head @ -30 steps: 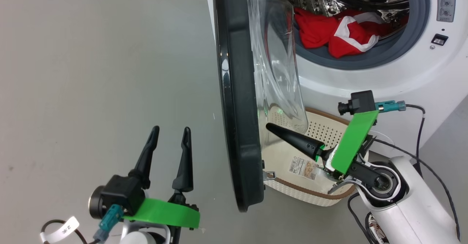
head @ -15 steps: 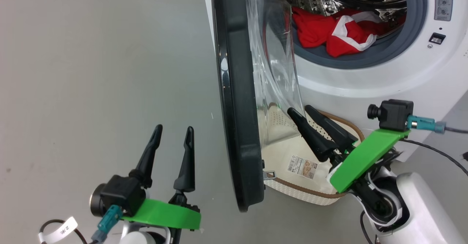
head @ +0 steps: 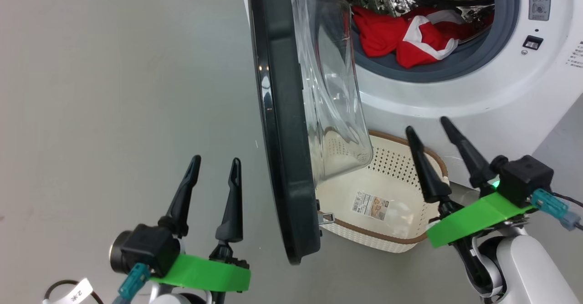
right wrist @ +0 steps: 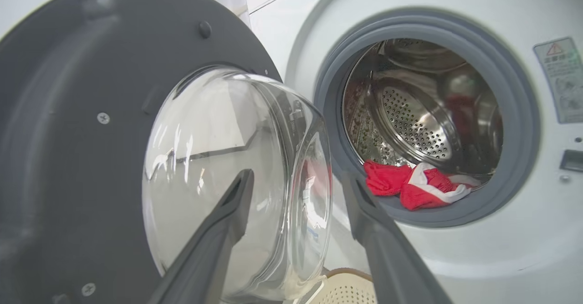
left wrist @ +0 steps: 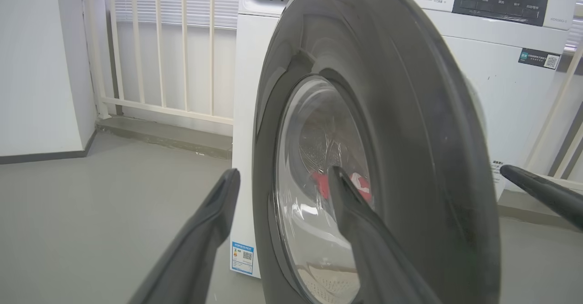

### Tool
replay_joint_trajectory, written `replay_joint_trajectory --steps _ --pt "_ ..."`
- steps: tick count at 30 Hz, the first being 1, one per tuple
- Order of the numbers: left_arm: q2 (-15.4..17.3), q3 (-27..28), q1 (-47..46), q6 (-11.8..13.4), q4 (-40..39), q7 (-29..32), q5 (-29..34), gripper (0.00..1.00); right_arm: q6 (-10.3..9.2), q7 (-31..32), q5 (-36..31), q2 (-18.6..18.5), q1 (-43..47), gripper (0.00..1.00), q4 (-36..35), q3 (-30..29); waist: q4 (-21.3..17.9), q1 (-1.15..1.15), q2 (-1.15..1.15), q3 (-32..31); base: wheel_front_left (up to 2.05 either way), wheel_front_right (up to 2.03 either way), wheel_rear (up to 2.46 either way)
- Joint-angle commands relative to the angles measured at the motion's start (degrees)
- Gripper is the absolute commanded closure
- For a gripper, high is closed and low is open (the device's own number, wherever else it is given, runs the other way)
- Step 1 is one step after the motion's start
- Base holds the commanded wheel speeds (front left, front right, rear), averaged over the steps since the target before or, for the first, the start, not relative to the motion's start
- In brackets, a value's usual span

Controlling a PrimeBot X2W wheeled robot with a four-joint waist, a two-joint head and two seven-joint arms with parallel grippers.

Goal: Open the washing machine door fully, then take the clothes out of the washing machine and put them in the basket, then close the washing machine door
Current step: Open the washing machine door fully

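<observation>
The washing machine (head: 501, 85) is white, and its round black door (head: 278, 126) stands swung out edge-on to me, its glass bowl (right wrist: 237, 176) facing the drum. Red clothes (head: 401, 37) with white stripes lie at the drum's front lip, also in the right wrist view as the clothes (right wrist: 414, 188). The cream basket (head: 387, 194) sits on the floor under the opening, holding nothing but a sticker. My right gripper (head: 430, 128) is open above the basket's right rim, pointing at the machine. My left gripper (head: 215, 160) is open on the door's outer side, apart from it.
Bare grey floor (head: 114, 90) stretches left of the door. A white railing (left wrist: 159, 48) and wall stand behind the machine. A latch tab (head: 325, 217) juts from the door's lower edge close to the basket rim.
My right gripper was shut high above the basket; it has opened, moved level to the right and turned toward the drum. The head camera has shifted slightly. The left arm holds still.
</observation>
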Motion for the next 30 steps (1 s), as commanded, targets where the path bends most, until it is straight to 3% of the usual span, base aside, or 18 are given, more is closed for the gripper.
replay_joint_trajectory --steps 1,9,30 --pt "0.8 2.0 0.4 0.0 -2.0 -0.4 0.9 0.00 0.37 -2.6 -3.1 0.9 0.1 0.00 -1.3 -0.2 -0.1 0.00 0.00 -0.1 0.00 0.00 0.00" --pt "0.8 3.0 1.7 0.9 -2.9 -0.4 1.6 0.00 0.37 -8.6 -12.2 1.9 3.1 0.00 -0.2 -4.0 -0.5 0.00 0.00 -1.0 0.00 0.00 0.00" --pt "0.8 3.9 4.0 0.7 -2.8 -0.4 1.7 0.00 0.37 -12.0 -11.0 2.0 10.1 0.00 -0.6 -4.5 -1.0 0.00 0.00 -2.1 0.00 0.00 0.00"
